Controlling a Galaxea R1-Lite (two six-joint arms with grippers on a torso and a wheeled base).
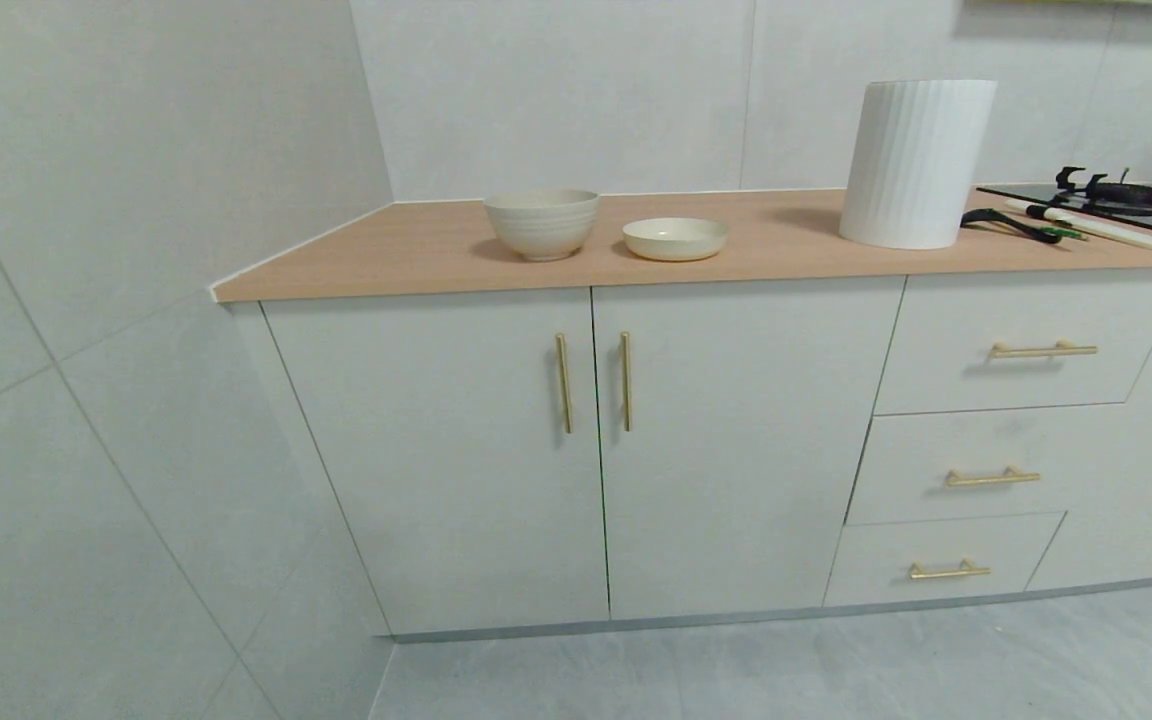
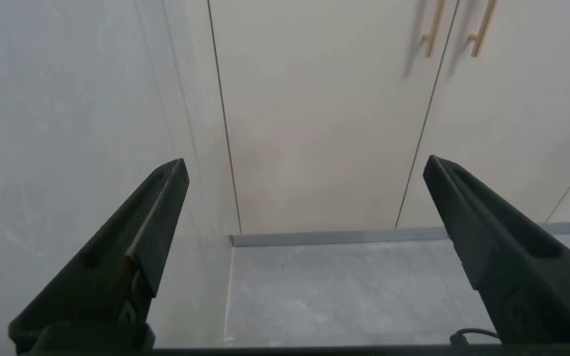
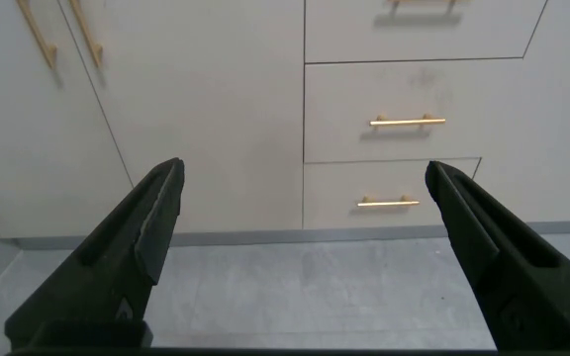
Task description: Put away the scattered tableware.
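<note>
A bowl (image 1: 542, 222) and dish (image 1: 675, 238) sit side by side on the counter (image 1: 416, 255), toward its left end. The left gripper (image 2: 303, 166) and right gripper (image 3: 303, 168) gape wide, empty.

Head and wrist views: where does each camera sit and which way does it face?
Head view: on the head, looking down at the counter, bowl and dish.
Left wrist view: low, facing the cupboard doors; open left gripper frames it.
Right wrist view: low, facing the drawers; open right gripper.
Shared: gold door handles in all three.
</note>
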